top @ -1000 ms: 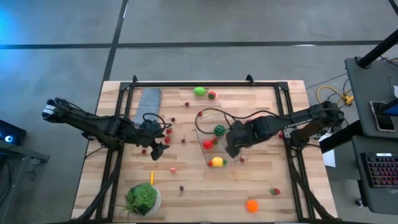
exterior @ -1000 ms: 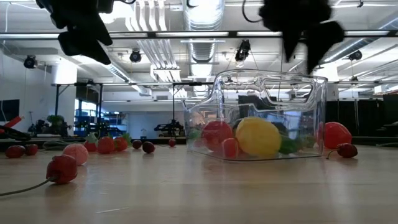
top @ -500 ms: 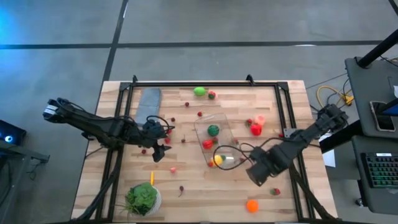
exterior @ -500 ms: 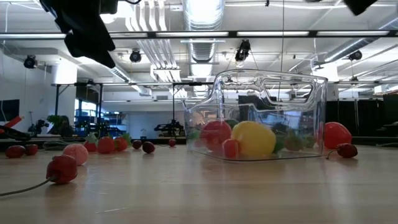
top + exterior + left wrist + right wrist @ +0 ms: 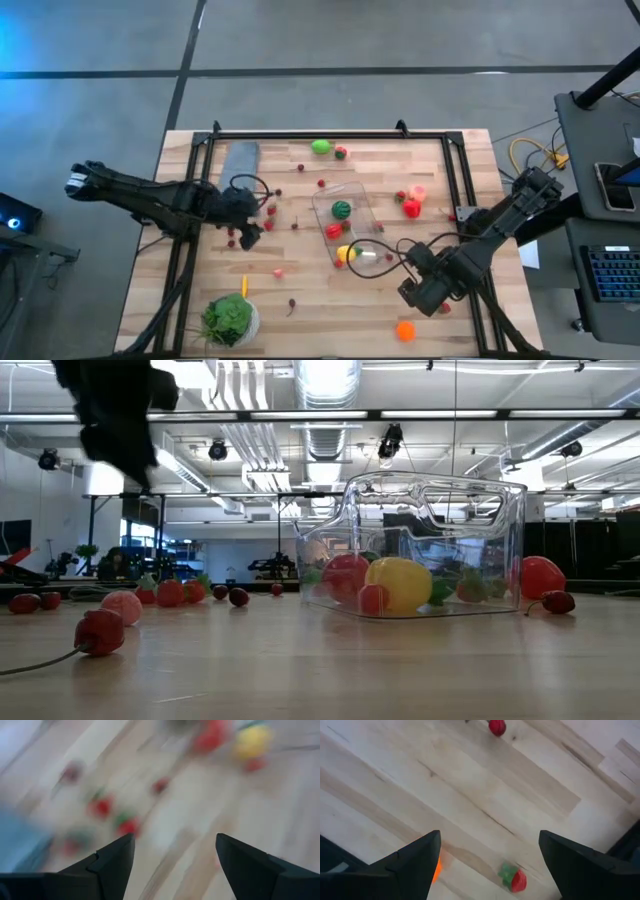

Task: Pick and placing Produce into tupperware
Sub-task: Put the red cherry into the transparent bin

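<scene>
- On the counter (image 5: 200,160), I am seeing the tub (image 5: 345,222) sitting near the middle, upright, with a striped melon (image 5: 341,209), a red piece (image 5: 333,231) and a yellow piece (image 5: 347,253) lying inside it.
- I am holding the right gripper (image 5: 418,293) above the counter's near right part, between the tub and the orange fruit (image 5: 405,330); its fingers (image 5: 415,865) are standing wide with nothing between them.
- In the right wrist view a strawberry (image 5: 514,879) is showing on the bare wood between the fingers, apart from both, and a small red berry (image 5: 497,727) is lying farther off.
- I am keeping the left gripper (image 5: 250,228) over the left half of the counter, among scattered red berries (image 5: 271,211); its fingers (image 5: 112,865) are partly open and holding nothing.
- The left wrist view is blurring badly, so I cannot tell which pieces are lying under it.
- More produce is lying loose: a green fruit (image 5: 320,147) at the far edge, red and pink pieces (image 5: 412,203) right of the tub, well apart from it.
- A leafy head in a white bowl (image 5: 230,320) is sitting at the near left corner, and a grey cloth (image 5: 238,165) is lying at the far left.
- In the low view the tub (image 5: 435,545) is standing clear, with berries (image 5: 100,630) lying to its left.
</scene>
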`<state>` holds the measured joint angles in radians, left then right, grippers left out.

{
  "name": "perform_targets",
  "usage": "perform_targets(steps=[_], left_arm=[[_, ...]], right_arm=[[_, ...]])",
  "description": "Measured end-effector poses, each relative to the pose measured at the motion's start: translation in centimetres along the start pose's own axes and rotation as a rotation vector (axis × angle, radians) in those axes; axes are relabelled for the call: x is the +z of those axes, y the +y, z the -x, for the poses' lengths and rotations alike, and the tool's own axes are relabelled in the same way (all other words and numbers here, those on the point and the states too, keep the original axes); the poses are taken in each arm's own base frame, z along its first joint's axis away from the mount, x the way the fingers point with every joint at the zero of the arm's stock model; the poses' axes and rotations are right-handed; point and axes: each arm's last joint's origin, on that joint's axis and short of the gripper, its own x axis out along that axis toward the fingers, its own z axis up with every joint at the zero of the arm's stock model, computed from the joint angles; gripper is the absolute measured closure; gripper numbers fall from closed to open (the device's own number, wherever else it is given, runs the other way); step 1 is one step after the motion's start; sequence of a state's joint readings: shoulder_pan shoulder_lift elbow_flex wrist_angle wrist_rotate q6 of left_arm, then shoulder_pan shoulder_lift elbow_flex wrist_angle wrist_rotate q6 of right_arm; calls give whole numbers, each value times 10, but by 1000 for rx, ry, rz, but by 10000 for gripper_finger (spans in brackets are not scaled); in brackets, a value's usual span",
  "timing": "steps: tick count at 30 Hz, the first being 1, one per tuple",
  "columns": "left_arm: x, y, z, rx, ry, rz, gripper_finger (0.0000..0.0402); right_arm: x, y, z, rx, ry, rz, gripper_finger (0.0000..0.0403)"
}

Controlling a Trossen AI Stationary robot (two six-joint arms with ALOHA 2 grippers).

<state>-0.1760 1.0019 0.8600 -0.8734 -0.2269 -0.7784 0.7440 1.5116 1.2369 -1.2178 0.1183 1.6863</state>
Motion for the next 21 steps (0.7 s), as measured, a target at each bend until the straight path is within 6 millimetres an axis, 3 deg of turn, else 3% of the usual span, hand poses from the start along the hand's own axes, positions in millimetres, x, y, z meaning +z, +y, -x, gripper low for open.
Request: perform_targets(steps=[6,10,21], left_arm=[[-20,27,3,228,295,310,137],[-27,32,-2,315,327,308,137],[-57,48,-46,365,331,365,137]], right_arm=[[0,-2,-4,-13,-16,-1,76],[0,-5,-8,-34,-20,-56,76],[-1,-10,-18,-72,-7,-217,76]])
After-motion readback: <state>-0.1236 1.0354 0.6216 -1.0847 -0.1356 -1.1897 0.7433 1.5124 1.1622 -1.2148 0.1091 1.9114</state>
